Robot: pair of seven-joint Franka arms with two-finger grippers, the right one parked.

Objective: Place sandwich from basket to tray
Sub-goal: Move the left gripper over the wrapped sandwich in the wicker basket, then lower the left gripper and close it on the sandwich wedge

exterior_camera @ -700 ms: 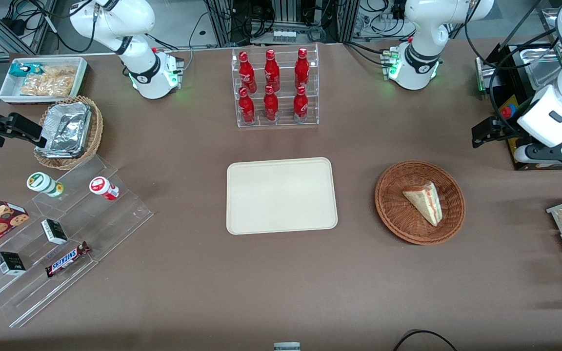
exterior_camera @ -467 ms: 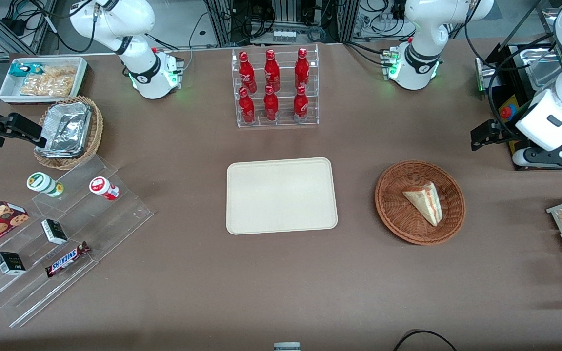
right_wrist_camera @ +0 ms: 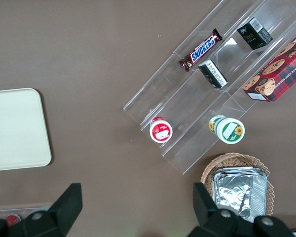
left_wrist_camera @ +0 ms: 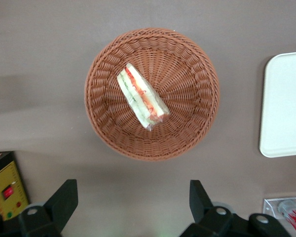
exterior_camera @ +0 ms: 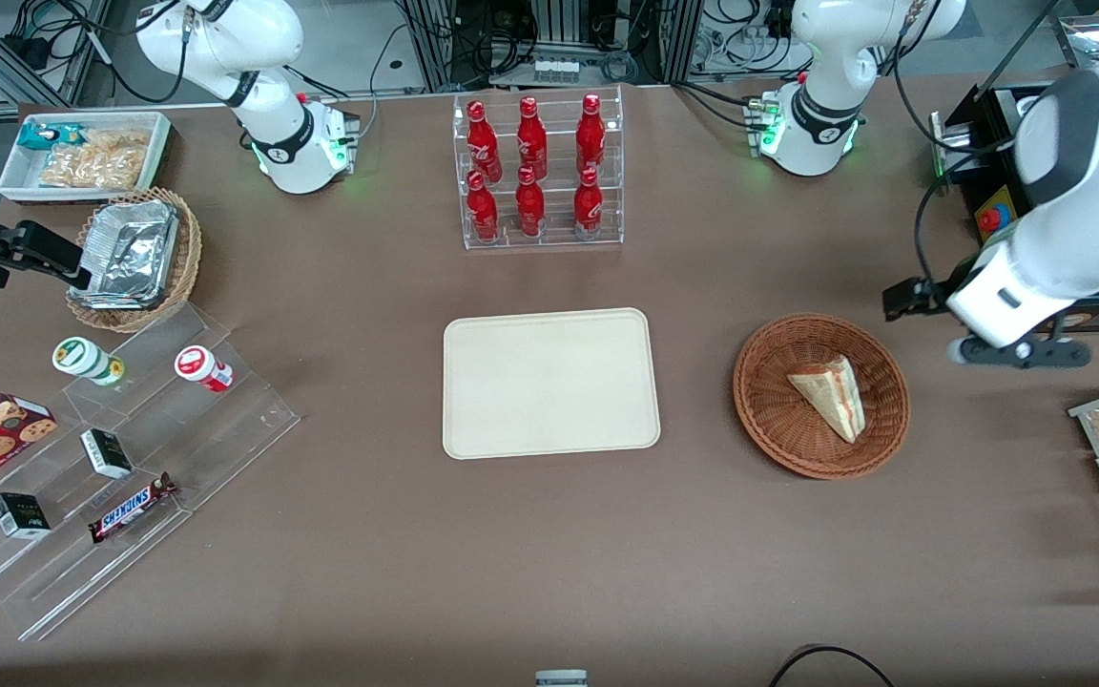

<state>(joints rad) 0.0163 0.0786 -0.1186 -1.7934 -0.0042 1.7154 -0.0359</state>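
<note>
Gripper [left_wrist_camera: 129, 207] spread wide, empty, above table just beside basket [left_wrist_camera: 197, 64]. Sandwich [left_wrist_camera: 141, 96] lies in basket; clear wrap prob slippery, could slide when pinched.

A robotics lab: cable-strewn equipment racks [exterior_camera: 559, 38] edge a shop-like snack table [exterior_camera: 368, 553].

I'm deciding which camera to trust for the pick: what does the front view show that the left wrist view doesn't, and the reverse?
Only the front view shows the whole tray and the red bottles. Both views show the open gripper with its fingers spread, above the table beside the basket. Both show the sandwich lying in the basket.
</note>
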